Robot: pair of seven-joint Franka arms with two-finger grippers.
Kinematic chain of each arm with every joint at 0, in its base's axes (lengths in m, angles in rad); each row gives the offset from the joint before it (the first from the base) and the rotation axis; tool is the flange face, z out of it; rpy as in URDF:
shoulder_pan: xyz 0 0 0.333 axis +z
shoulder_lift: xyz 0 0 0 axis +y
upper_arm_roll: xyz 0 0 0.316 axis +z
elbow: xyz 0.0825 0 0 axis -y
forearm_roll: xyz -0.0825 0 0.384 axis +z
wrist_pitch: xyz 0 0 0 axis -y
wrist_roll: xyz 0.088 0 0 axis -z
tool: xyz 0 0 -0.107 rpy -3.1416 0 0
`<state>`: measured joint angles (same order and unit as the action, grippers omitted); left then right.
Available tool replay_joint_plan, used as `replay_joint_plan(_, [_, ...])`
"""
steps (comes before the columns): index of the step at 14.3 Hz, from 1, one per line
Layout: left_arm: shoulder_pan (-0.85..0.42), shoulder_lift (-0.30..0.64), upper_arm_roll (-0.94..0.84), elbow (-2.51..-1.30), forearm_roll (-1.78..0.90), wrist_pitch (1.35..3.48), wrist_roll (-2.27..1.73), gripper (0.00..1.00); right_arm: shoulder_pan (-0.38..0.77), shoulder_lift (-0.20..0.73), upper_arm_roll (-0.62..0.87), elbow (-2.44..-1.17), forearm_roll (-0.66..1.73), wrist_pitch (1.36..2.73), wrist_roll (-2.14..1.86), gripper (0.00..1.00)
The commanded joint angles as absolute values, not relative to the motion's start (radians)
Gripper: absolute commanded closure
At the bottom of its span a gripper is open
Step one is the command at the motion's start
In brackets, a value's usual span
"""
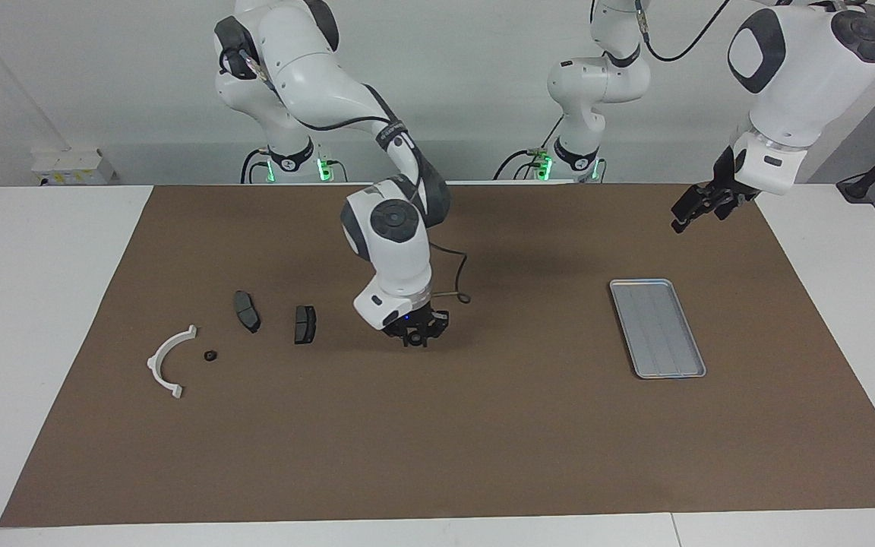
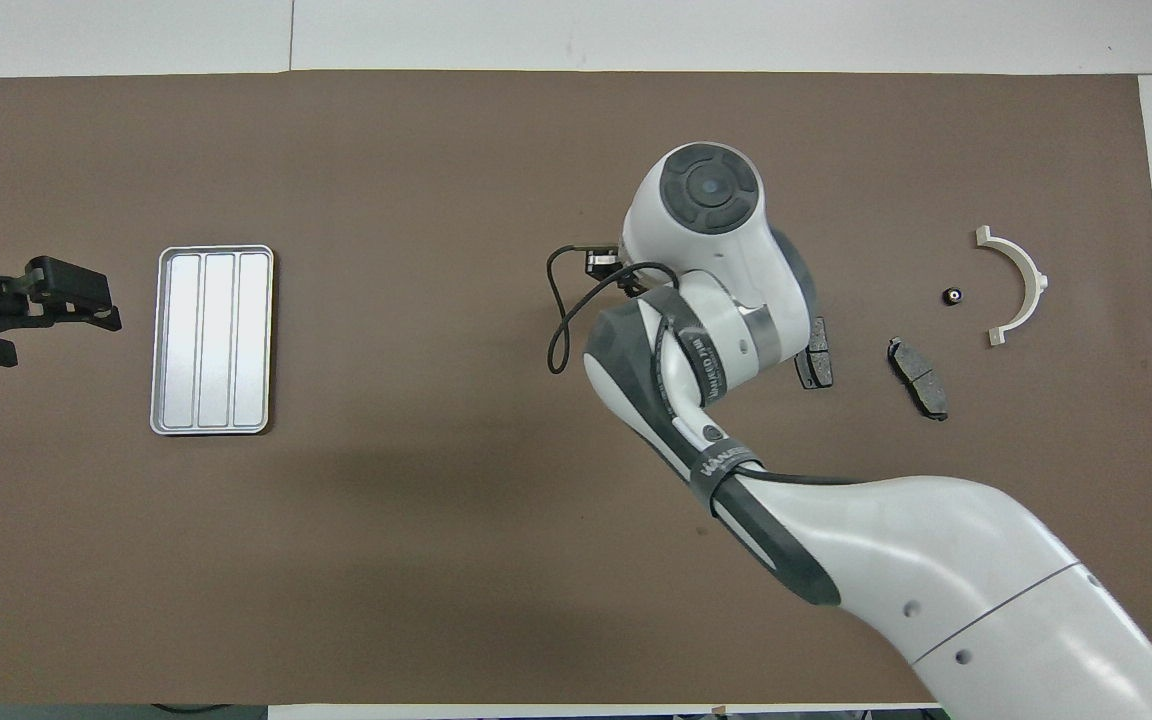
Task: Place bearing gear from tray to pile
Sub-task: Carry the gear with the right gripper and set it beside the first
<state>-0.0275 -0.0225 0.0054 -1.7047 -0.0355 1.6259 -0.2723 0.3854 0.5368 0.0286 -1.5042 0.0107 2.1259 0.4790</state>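
Observation:
My right gripper hangs low over the middle of the mat, close to the nearer brake pad of the pile. It is shut on a small dark round part, the bearing gear. In the overhead view the arm's own wrist hides both. The silver tray lies bare toward the left arm's end. The pile holds a white half-ring bracket, two dark brake pads and a small black round part. My left gripper waits open in the air beside the tray.
A brown mat covers most of the white table. The right arm's wrist cable loops out over the mat. In the overhead view the right wrist covers part of one brake pad.

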Motion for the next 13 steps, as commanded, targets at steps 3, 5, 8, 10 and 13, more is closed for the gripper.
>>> replay_joint_plan(3, [-0.017, -0.043, 0.002, -1.723, -0.049, 1.623, -0.273, 0.0, 0.171, 0.473, 0.043, -1.516, 0.015, 2.054, 0.156, 1.0])
replay_joint_plan(5, [-0.017, -0.043, 0.003, -1.723, -0.049, 1.623, -0.273, 0.0, 0.1, 0.465, 0.043, -1.526, 0.015, 2.023, 0.033, 1.0])
replay_joint_plan(8, [-0.017, -0.043, 0.003, -1.723, -0.049, 1.623, -0.273, 0.0, 0.016, 0.437, 0.043, -1.59, 0.015, 2.02, -0.092, 1.0])
replay_joint_plan(10, [-0.017, -0.041, 0.003, -1.721, -0.049, 1.623, -0.273, 0.0, -0.017, 0.417, 0.043, -1.644, 0.015, 2.048, -0.136, 1.0])
replay_joint_plan(13, [-0.02, -0.046, 0.003, -1.724, -0.049, 1.623, -0.273, 0.0, -0.026, 0.391, 0.043, -1.73, 0.017, 2.118, -0.147, 1.0])
